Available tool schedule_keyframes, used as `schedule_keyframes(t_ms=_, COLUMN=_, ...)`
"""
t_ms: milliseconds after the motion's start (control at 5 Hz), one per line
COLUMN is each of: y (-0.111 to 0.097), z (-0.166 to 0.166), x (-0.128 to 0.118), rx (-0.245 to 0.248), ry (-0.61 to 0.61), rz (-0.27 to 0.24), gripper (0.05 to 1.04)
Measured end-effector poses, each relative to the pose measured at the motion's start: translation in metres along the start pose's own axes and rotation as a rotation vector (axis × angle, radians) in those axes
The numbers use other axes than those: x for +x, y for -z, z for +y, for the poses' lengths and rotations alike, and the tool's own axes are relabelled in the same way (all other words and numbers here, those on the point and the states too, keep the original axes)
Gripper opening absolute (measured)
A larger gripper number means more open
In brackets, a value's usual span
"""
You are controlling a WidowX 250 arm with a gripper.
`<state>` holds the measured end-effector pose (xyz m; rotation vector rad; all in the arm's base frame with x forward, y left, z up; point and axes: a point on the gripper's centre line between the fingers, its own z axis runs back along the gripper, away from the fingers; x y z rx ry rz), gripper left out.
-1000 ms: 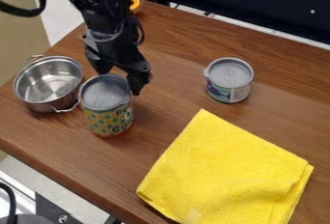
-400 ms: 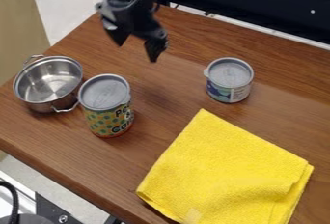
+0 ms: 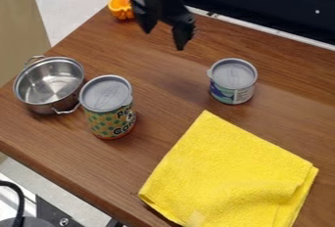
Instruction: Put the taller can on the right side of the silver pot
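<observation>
My gripper (image 3: pixel 163 37) hangs spread wide above the brown wood-grained tabletop (image 3: pixel 65 143); a dark panel (image 3: pixel 281 6) runs along its far side, pale floor (image 3: pixel 70 7) lies at upper left.

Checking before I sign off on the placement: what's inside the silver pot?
No object shows inside the silver pot; through its open top I see bare, shiny metal on the bottom and far wall. The near wall's inner face is hidden below the front rim, so I can't check there.
</observation>
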<state>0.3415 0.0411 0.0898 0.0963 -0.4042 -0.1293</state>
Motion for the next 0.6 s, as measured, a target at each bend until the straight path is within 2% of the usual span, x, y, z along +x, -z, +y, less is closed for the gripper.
schedule_keyframes(t_ms=200, y=-0.003, z=-0.026, x=0.002, rx=-0.033, ry=0.013, rz=0.033, gripper=0.998)
schedule_keyframes(t_ms=400, y=-0.008, z=-0.065, x=0.007, rx=-0.027, ry=0.004, rz=0.039, gripper=0.998)
schedule_keyframes(t_ms=600, y=-0.017, z=-0.094, x=0.019, rx=-0.012, ry=0.003, rz=0.002, gripper=0.998)
